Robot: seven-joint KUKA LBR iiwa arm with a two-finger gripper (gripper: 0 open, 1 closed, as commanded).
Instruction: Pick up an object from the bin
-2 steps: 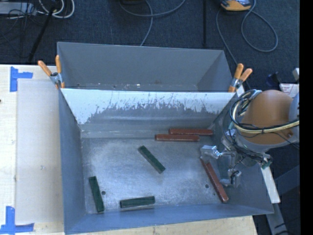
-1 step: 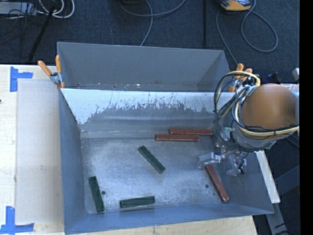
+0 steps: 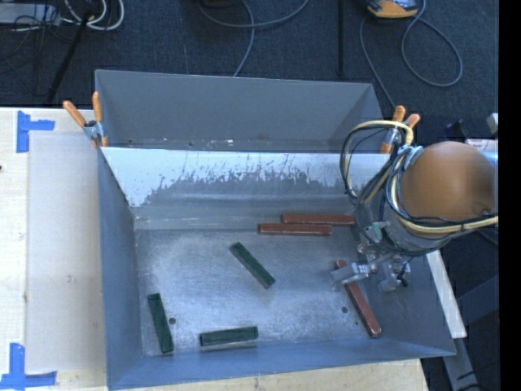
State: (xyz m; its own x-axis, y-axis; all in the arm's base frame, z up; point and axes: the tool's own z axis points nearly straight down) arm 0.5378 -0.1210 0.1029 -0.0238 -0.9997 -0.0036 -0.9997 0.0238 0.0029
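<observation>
The gripper (image 3: 363,274) is down low in the right part of the grey bin (image 3: 236,116), close to the right wall. Right under it lies a brown stick (image 3: 365,311). This stick is flat on the bin floor and slanted. Its top end is tucked under the gripper and its other end points to the front right corner. I cannot tell if the gripper is wide or narrow, because its small metal parts are mixed up with the stick's top end. I also cannot tell if it touches the stick or is just above it.

Above the gripper is the arm, with a round orange cover (image 3: 446,184) and looping cables (image 3: 366,157).

Two more brown ones lie at the back of the floor, to the left of the gripper. The back stick (image 3: 319,218) and the second stick (image 3: 295,229) lie side by side, very close, both running left to right.

Three green ones lie well apart from the gripper. The middle green stick (image 3: 251,265) is slanted in the middle of the floor. The left green stick (image 3: 159,322) lies near the left wall. The front green stick (image 3: 229,337) lies along the front wall
</observation>
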